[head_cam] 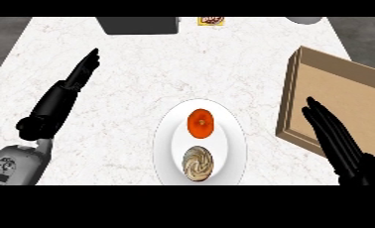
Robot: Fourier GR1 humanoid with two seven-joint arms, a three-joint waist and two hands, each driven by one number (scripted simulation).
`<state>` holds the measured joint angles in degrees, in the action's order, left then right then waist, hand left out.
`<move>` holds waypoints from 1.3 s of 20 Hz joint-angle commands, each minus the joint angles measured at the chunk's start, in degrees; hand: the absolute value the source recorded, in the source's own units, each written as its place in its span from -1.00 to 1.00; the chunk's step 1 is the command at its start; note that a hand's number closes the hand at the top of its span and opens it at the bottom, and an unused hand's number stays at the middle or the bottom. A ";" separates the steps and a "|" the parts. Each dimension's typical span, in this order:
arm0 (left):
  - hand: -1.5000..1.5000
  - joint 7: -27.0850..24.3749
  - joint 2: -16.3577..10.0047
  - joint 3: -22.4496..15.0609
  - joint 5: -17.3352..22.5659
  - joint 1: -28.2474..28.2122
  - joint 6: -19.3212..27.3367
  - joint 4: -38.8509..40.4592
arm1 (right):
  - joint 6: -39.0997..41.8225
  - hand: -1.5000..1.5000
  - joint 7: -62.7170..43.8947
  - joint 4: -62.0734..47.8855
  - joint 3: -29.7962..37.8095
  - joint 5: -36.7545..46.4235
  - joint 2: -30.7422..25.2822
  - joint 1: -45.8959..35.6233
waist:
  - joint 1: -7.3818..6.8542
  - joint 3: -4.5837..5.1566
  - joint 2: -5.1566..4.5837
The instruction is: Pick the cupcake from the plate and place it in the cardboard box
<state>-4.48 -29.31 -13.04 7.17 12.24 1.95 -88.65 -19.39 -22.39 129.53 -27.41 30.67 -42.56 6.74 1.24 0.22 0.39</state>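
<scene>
A white plate [228, 138] lies near the counter's front edge at the middle. On its near half sits the cupcake [198, 163], brown with swirled cream frosting. An orange round food item [200, 123] lies on the plate's far half. The cardboard box [333, 93] lies at the right, open side up. My right hand [337, 138] stretches with straight fingers over the box's near left corner, right of the plate and apart from the cupcake. My left hand [62, 95] rests open at the left, fingers pointing away, holding nothing.
A grey appliance [139, 25] stands at the counter's back edge. A small yellow packet [211, 21] lies beside it. A pale round object [304, 20] shows at the back right. The white marbled counter [147, 83] spreads between the hands.
</scene>
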 commanded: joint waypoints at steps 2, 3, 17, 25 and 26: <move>0.00 -3.26 1.07 -0.92 -0.63 -2.28 -0.81 0.45 | 11.79 -1.00 -13.66 3.49 -7.57 8.86 -3.32 -1.39 | -1.74 0.21 -0.18; 0.00 -2.07 0.23 0.16 -0.21 -0.54 -1.21 0.16 | 15.32 -1.00 -15.63 2.48 -8.15 7.90 -3.40 -3.84 | -2.37 0.15 -0.39; 0.00 0.08 1.99 0.05 -1.36 3.16 -2.05 1.79 | 44.32 -1.00 -52.54 -5.68 -27.64 9.96 24.99 -25.18 | -2.61 0.17 -0.20; 0.00 2.24 2.67 1.08 -1.53 2.71 -1.66 0.09 | 46.61 -1.00 -56.47 -16.43 -28.65 12.19 38.34 -26.20 | -1.59 -0.10 -0.15; 0.00 -0.29 3.50 0.54 -1.93 2.11 -2.18 3.26 | 46.60 -1.00 -55.74 -19.68 -28.06 12.38 39.76 -26.82 | -1.40 -0.05 -0.37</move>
<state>-4.32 -26.43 -12.77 5.26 14.10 0.27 -86.76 20.37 -65.53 114.99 -54.83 42.55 -9.98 -17.89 -0.52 0.21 0.16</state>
